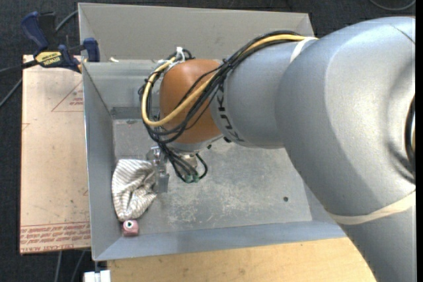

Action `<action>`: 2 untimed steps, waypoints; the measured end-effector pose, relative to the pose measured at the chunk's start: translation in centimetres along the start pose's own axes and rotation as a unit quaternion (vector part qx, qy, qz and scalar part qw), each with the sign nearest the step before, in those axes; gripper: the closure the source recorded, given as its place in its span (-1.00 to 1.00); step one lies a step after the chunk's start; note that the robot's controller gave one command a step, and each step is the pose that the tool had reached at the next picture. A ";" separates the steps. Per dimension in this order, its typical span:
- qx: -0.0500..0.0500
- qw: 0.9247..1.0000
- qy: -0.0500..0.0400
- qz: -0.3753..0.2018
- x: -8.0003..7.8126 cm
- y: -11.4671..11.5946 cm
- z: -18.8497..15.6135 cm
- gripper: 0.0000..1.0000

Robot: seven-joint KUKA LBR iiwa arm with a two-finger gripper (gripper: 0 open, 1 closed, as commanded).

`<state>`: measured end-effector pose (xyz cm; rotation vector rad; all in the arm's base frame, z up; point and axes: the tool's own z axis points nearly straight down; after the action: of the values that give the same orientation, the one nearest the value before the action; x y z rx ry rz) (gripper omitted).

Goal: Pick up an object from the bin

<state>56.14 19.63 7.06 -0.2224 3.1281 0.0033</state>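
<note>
The end effector is at the right edge of the crumpled striped cloth; a small pink cube lies nearby. Honestly can't tell if it's spread or pinching.

Striped cloth and pink block crowd the bin's left; right floor open.

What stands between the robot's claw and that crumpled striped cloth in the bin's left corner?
Nothing visible does. The gripper is down at the right edge of the crumpled grey-and-white striped cloth, with no gap showing. The small pink block lies by the cloth's near end, clear of that path.
</note>
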 end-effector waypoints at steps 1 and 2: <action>0.000 1.000 0.000 0.000 0.0 0.0 0.0 1.00; 0.000 1.000 0.000 0.000 0.0 0.0 0.0 1.00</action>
<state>56.15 19.60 7.05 -0.2219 3.1282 0.0042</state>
